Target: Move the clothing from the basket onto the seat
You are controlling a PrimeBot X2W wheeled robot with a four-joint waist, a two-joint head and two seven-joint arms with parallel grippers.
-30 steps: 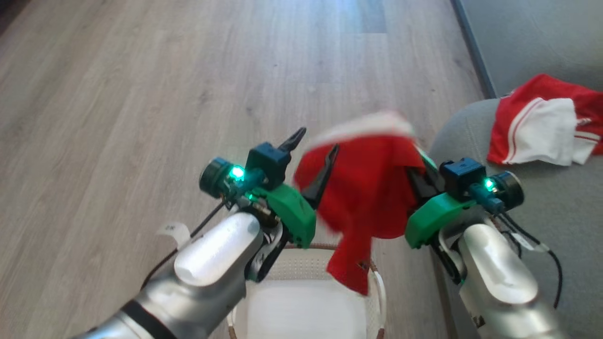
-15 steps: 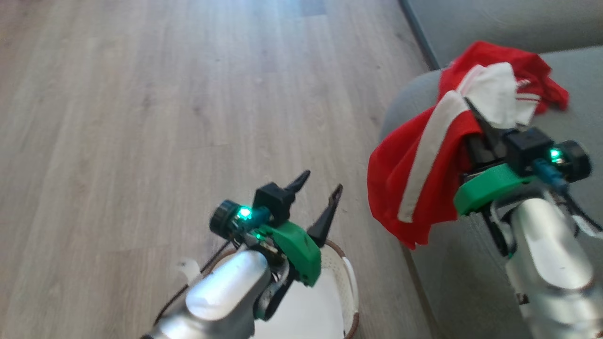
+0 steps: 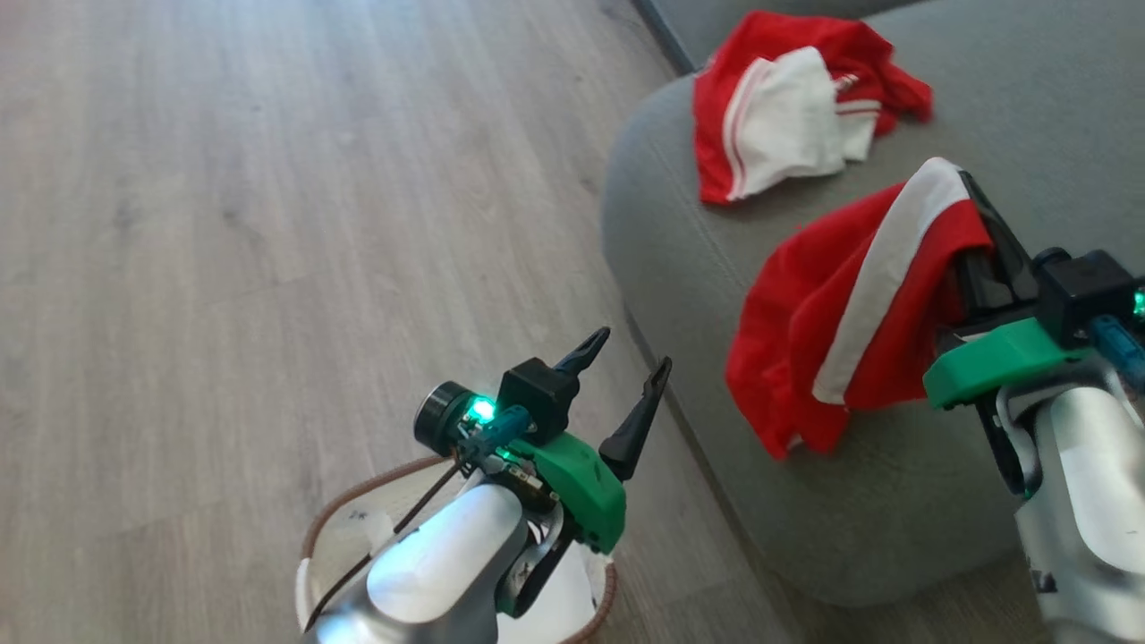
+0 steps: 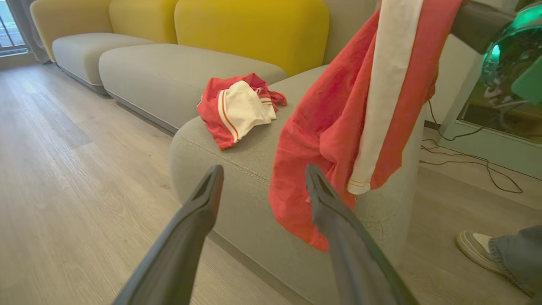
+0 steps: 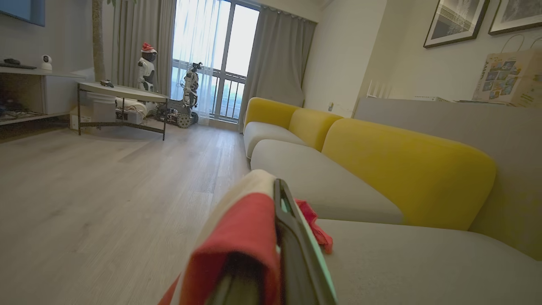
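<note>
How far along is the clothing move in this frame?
Done: one red-and-white garment lies crumpled on the grey seat. In hand: the right gripper is shut on the second red garment, which hangs over the seat's front edge, not yet laid down. The left gripper is open and holds nothing, above the basket. Left: release that garment; the basket's visible part holds no red fabric.
</note>
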